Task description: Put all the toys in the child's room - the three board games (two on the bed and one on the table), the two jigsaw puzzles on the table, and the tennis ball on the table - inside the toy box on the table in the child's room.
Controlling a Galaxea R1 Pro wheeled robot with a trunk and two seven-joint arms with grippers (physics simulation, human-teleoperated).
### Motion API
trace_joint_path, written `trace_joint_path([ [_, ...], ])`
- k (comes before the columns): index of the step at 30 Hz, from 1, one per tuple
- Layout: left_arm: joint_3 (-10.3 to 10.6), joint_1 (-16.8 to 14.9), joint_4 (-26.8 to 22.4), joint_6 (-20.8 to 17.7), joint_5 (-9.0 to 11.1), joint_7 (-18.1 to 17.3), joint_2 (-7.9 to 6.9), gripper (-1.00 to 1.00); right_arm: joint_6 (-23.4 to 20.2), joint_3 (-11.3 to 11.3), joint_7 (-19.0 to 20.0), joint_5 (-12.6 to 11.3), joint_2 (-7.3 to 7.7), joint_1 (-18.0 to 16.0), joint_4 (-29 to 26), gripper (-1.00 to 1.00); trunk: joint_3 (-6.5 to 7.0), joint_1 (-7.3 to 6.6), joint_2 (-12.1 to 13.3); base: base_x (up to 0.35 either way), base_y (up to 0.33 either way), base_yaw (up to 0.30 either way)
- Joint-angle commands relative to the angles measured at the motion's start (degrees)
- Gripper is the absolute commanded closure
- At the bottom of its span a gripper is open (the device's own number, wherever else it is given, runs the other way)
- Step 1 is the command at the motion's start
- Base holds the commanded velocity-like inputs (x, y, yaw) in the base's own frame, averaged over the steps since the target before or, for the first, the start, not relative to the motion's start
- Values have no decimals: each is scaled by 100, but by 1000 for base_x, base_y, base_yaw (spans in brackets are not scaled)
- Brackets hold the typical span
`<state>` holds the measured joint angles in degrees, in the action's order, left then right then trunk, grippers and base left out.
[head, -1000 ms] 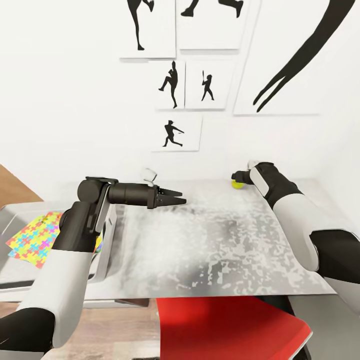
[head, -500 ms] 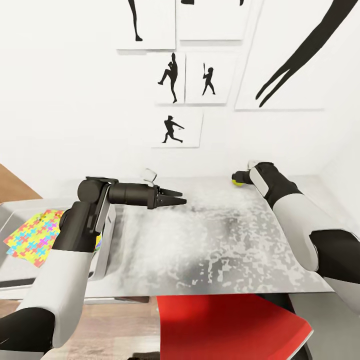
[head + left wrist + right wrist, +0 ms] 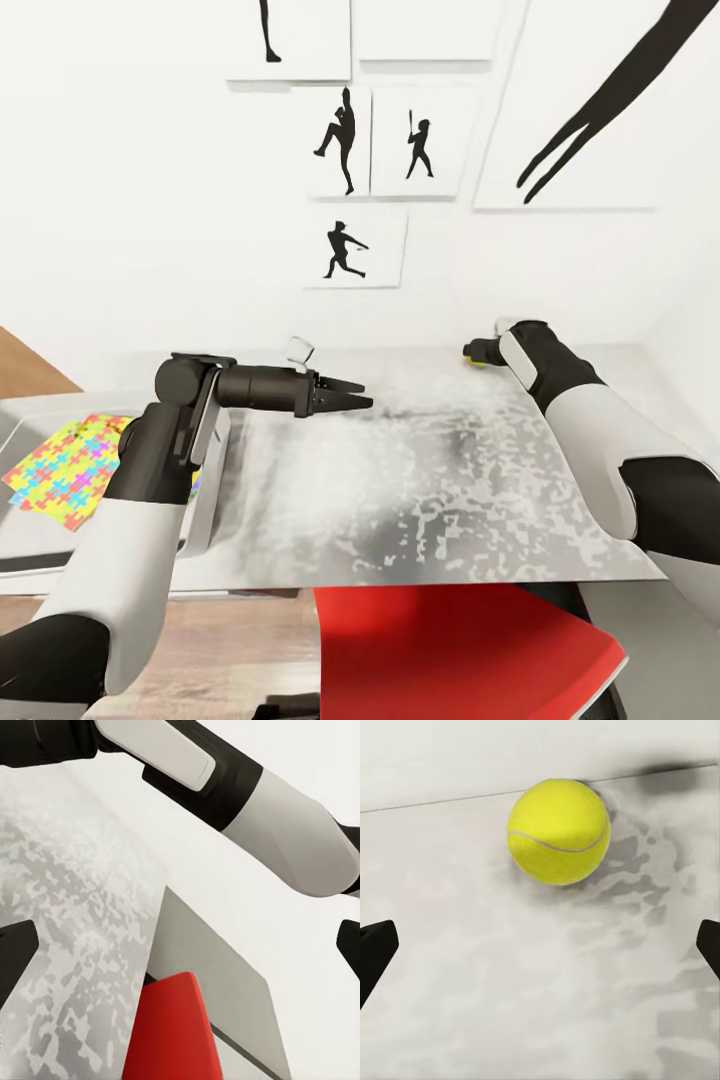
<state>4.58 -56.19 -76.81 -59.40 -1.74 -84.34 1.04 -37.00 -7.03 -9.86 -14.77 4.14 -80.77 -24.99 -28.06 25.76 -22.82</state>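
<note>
Head view: I have both arms out over the table (image 3: 420,500). My left gripper (image 3: 352,402) hangs above the mottled grey top near its left part, fingers pointing toward the right arm, nothing between them; from here I cannot tell how wide they stand. My right gripper (image 3: 475,352) is at the far edge by the wall, with the ball (image 3: 481,361) showing as a yellow sliver just beside it. At far left a puzzle (image 3: 62,468) lies in the toy box (image 3: 205,500), partly hidden behind my left forearm. Black silhouette pictures (image 3: 345,248) hang on the white wall. A red seat (image 3: 450,650) sits below the near table edge.

Left wrist view: fingers (image 3: 15,952) spread wide at both frame edges, released and empty. Between them I see table top, the red seat and my right arm.

Right wrist view: fingers (image 3: 375,949) spread wide, released. The ball (image 3: 559,831) rests on the table against the wall line, ahead of the fingertips and apart from both.
</note>
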Motion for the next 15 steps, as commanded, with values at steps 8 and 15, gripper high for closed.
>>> trace_joint_path([
  [8,-1,-61,-14,-60,-15,-29,2,-100,-26,-44,-42,-61,8,-10,-18,-100,-79,3,-10,0,0,0],
  [15,-1,-115,-33,-60,-11,-29,2,-100,-64,-36,-42,-63,8,-44,-32,-100,-141,3,-10,0,0,0],
])
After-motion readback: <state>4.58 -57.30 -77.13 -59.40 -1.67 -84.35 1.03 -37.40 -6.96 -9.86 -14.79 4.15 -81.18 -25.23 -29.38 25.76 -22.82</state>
